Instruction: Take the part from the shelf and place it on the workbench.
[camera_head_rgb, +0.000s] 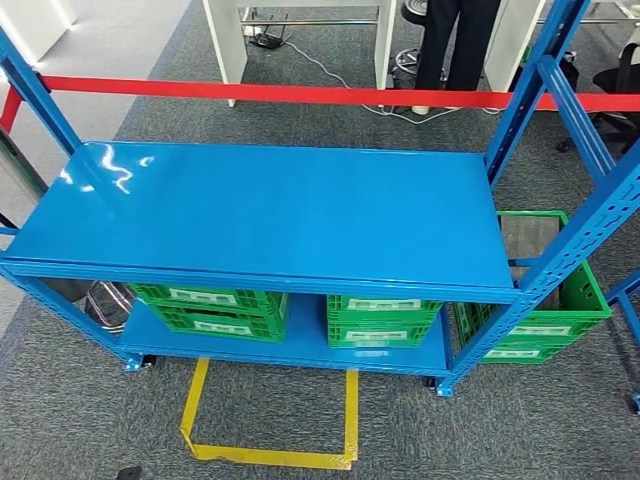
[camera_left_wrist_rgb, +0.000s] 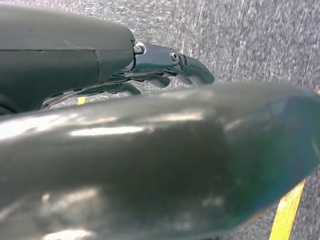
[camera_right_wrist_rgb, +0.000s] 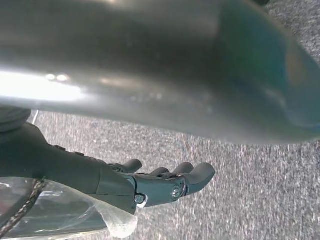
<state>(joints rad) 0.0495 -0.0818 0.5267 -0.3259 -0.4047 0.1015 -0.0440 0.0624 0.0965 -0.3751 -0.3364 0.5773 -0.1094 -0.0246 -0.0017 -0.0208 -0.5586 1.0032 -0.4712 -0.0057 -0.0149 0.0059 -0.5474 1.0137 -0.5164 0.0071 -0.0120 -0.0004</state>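
The blue metal shelf (camera_head_rgb: 264, 215) stands in front of me in the head view, and its top board is bare and glossy. On its lower board sit two stacks of green crates (camera_head_rgb: 215, 310) (camera_head_rgb: 381, 320), their insides hidden under the top board. A third stack of green crates (camera_head_rgb: 540, 300) rests on the floor at the shelf's right end, with something grey visible in it. My left hand (camera_left_wrist_rgb: 166, 65) hangs over grey carpet, fingers stretched out and holding nothing. My right hand (camera_right_wrist_rgb: 166, 182) hangs the same way, fingers extended and bare.
A red bar (camera_head_rgb: 302, 95) runs across behind the shelf. Blue uprights (camera_head_rgb: 562, 225) rise at the right end. A yellow tape square (camera_head_rgb: 272, 455) marks the carpet before the shelf. A person's legs (camera_head_rgb: 453, 45) and white table legs (camera_head_rgb: 226, 40) stand beyond.
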